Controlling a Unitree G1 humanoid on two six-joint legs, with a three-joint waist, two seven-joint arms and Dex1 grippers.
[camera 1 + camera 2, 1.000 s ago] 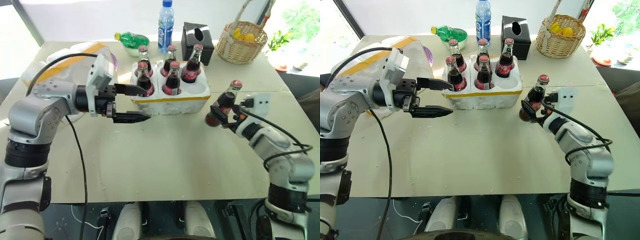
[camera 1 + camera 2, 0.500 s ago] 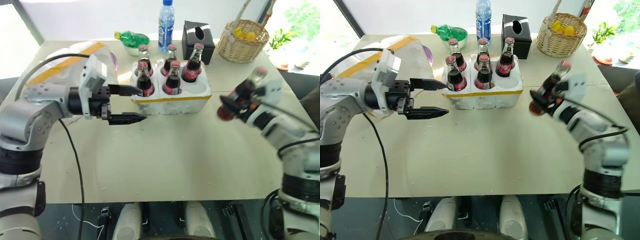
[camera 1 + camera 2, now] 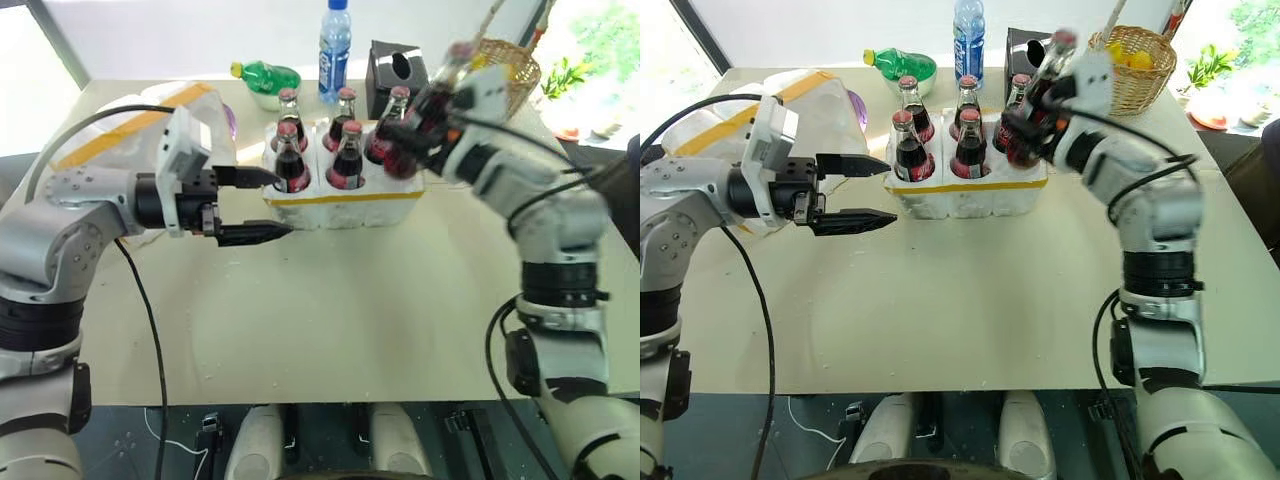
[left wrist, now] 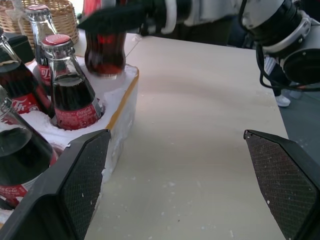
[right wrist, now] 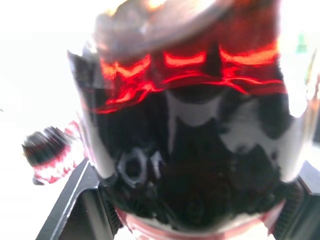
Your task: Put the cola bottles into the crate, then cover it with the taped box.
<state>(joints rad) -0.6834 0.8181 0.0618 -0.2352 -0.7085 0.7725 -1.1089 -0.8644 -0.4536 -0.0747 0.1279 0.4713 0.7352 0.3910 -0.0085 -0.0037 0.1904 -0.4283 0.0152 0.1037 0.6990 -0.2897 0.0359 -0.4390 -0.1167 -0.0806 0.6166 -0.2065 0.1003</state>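
A: What is each end effector doing, starting at the left?

B: The left end effector hangs just beside the crate's left end, pointing sideways toward it, its two black fingers spread wide and grasping nothing. The right end effector is clenched around one cola bottle, held tilted in the air over the crate's right front corner.

A: How many bottles are there?

B: Six cola bottles altogether. Five cola bottles stand upright in the crate, three in the back row and two in front; the sixth is the one in the grasp. Each has a red cap and red label, and the left wrist view shows "Coca-Cola" script on a label.

A: And the taped box?

B: The taped box, one white foam shell with yellow tape, lies on the table at far left, behind the left arm, apart from the crate.

A: Anything else?

B: Behind the crate, left to right: one green bottle lying down, one blue-labelled water bottle, one black tissue box, one wicker basket.
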